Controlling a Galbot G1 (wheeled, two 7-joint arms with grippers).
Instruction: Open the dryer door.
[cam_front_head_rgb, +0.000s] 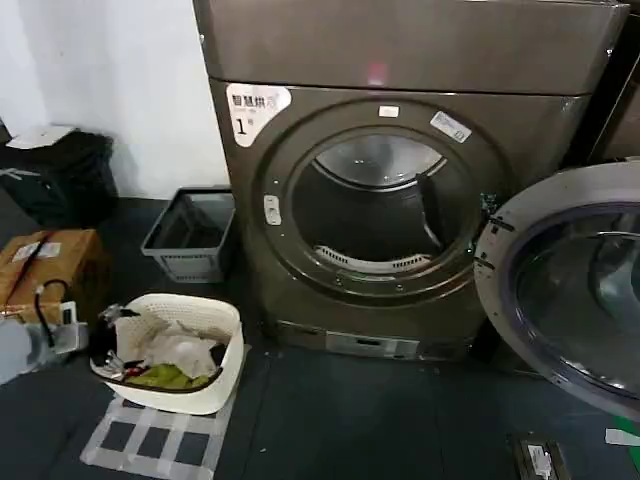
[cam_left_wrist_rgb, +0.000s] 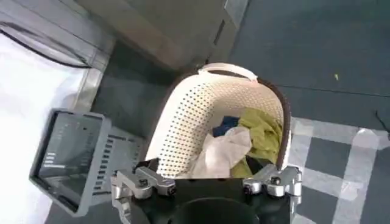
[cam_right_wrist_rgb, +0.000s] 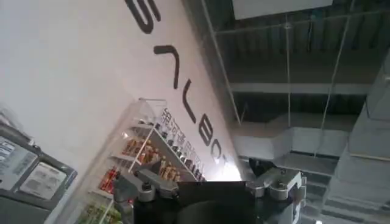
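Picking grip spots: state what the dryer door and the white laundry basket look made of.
Dryer door: swung open, a wide bright ring that looks like chrome-finished metal or plated plastic, around dark tinted glass that reflects. White laundry basket: looks like matte moulded plastic, its walls perforated with small holes.

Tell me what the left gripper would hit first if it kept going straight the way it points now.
Most likely the white laundry basket. The left gripper, fingers open, points down at the basket, straight toward the clothes inside it. How far off the basket is cannot be judged.
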